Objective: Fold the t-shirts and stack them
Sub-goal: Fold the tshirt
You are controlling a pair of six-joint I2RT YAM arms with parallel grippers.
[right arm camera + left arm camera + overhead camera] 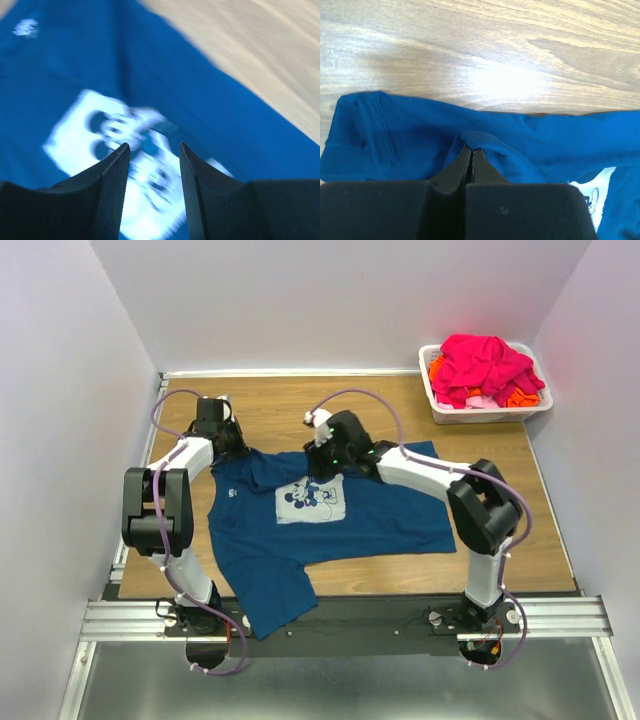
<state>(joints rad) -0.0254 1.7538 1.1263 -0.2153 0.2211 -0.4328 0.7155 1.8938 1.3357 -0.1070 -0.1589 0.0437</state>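
A dark teal-blue t-shirt with a pale cartoon print lies spread on the wooden table, one part hanging over the near edge. My left gripper is shut on a fold of its far left edge; in the left wrist view the cloth bunches over the closed tips of the gripper. My right gripper hovers open over the print, nothing between its fingers. The right wrist view is blurred. Magenta-pink t-shirts and orange ones are heaped in the basket.
A white plastic basket stands at the table's far right corner. Bare wood runs along the back and the right side. White walls enclose the table on three sides. A metal rail runs along the near edge.
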